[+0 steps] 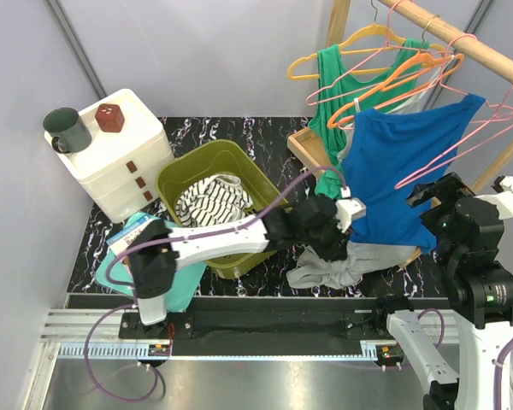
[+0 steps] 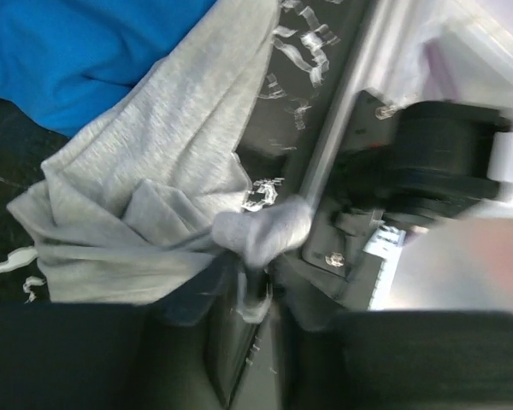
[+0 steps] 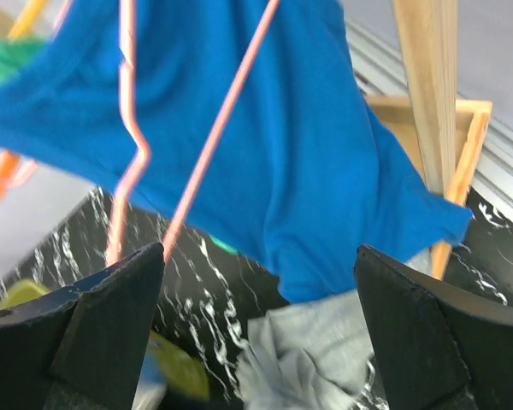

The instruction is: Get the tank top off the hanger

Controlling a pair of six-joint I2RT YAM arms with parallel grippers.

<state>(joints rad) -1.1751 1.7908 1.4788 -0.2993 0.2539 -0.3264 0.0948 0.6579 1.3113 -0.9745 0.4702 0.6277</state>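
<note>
Tank top (image 1: pixel 406 171), blue, perhaps half off pink hanger (image 3: pixel 211 145); right hand (image 1: pixel 432 190) agape.

I can read no text, number or brand in any of the three views. One mark I can find is a small green spot (image 1: pixel 497 295) on the dark joint housing (image 1: pixel 483 309) of the right arm, and it is too small to make out.

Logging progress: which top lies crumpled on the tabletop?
The grey top; the blue top and green top hang from the rail, the striped one lies in the bin.
</note>
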